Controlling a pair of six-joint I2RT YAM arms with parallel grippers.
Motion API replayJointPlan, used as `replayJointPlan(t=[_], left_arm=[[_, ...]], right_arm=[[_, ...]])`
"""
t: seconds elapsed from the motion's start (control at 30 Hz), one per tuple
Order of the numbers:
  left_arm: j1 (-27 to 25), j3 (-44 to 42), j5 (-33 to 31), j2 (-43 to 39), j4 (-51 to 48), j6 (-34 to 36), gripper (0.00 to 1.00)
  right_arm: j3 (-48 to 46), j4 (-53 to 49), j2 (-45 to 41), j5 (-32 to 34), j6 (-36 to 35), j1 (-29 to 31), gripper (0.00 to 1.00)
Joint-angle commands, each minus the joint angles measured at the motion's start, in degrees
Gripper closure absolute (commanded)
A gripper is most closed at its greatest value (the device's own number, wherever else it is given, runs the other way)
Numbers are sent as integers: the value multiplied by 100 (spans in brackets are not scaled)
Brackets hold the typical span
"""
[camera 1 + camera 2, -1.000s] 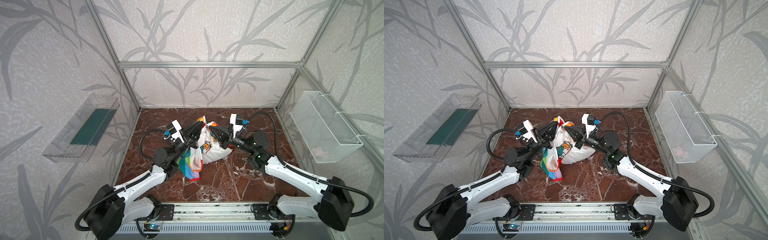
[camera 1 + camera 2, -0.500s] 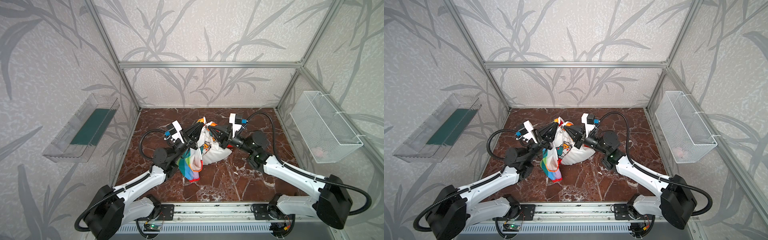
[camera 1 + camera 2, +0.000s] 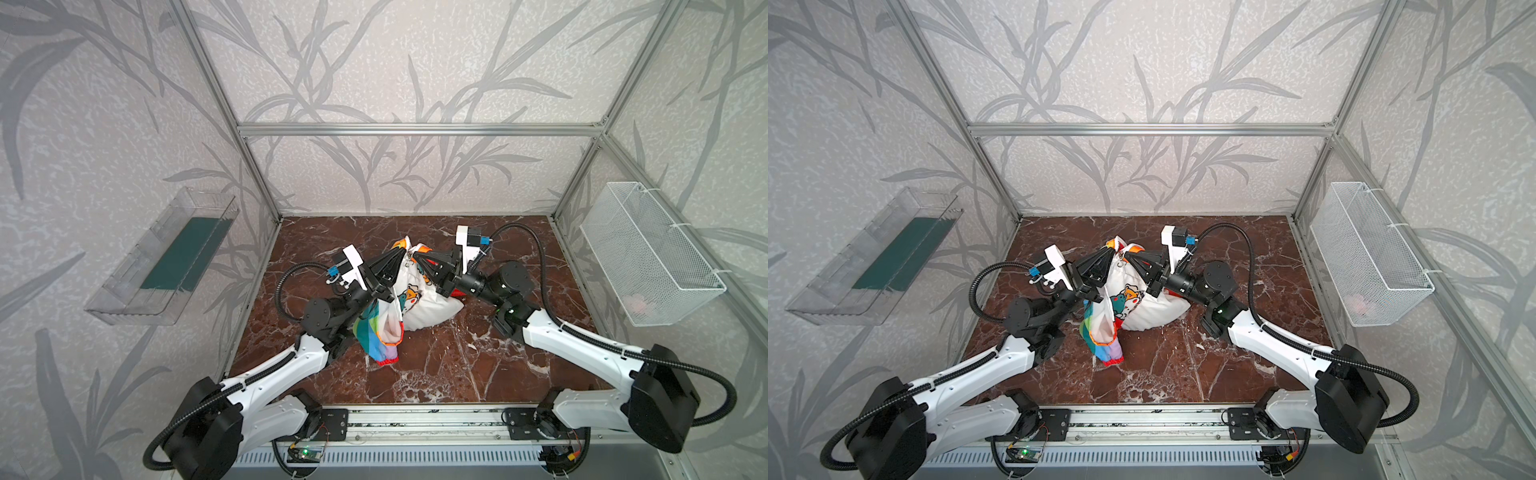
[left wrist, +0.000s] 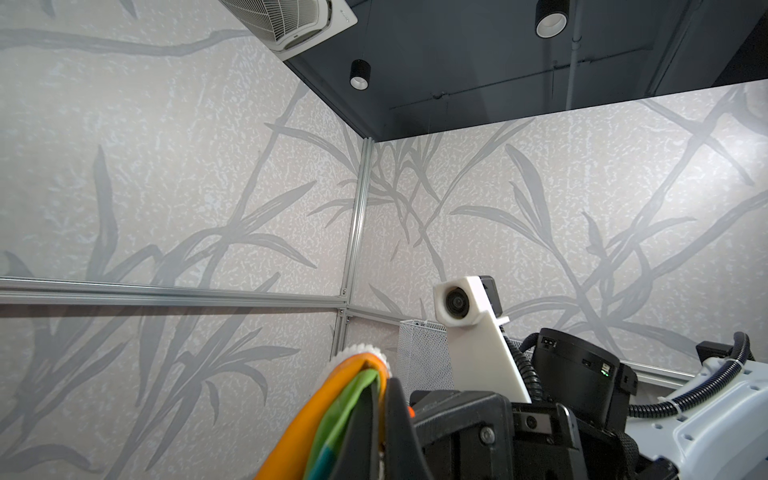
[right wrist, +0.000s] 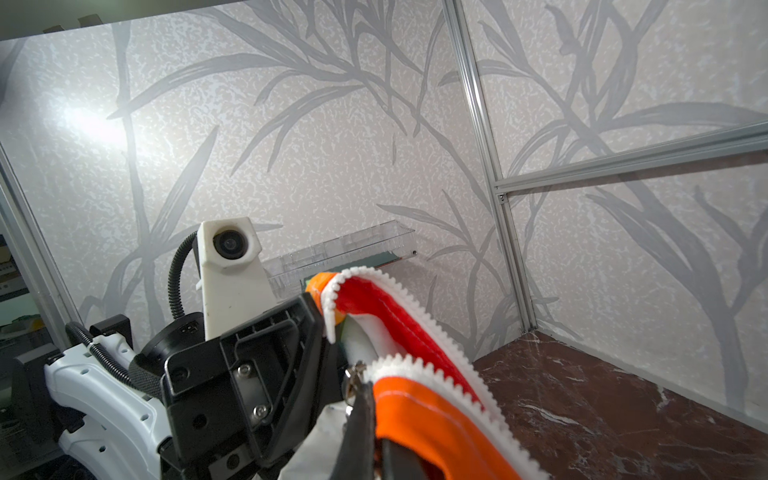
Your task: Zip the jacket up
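The jacket point(image 3: 419, 307) point(image 3: 1142, 309) hangs bunched above the marble floor, white cartoon-printed lining outward and a rainbow-striped sleeve point(image 3: 376, 338) drooping to the floor. My left gripper point(image 3: 400, 252) point(image 3: 1109, 252) is shut on one upper edge; in the left wrist view orange and green fabric point(image 4: 332, 415) is pinched at the left gripper point(image 4: 383, 384). My right gripper point(image 3: 417, 258) point(image 3: 1128, 256) is shut on the facing edge a short way off. In the right wrist view the right gripper point(image 5: 374, 399) clamps orange cloth point(image 5: 424, 424) with white zipper teeth point(image 5: 415, 365), beside a metal zipper pull point(image 5: 353, 374).
A clear plastic tray point(image 3: 166, 257) hangs on the left wall and a white wire basket point(image 3: 648, 253) on the right wall. Aluminium frame posts stand at the back corners. The two wrists and their cables crowd the middle of the floor point(image 3: 457, 365).
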Motion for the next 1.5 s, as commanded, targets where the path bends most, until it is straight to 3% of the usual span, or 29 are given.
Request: replayJointPlan(t=[0.0, 1.47], left_arm=[[-32, -101, -40, -126, 181, 148, 100], [-168, 207, -77, -93, 105, 53, 100]], right_arm=[[242, 425, -18, -127, 57, -18, 100], [-160, 389, -251, -145, 297, -69, 100]])
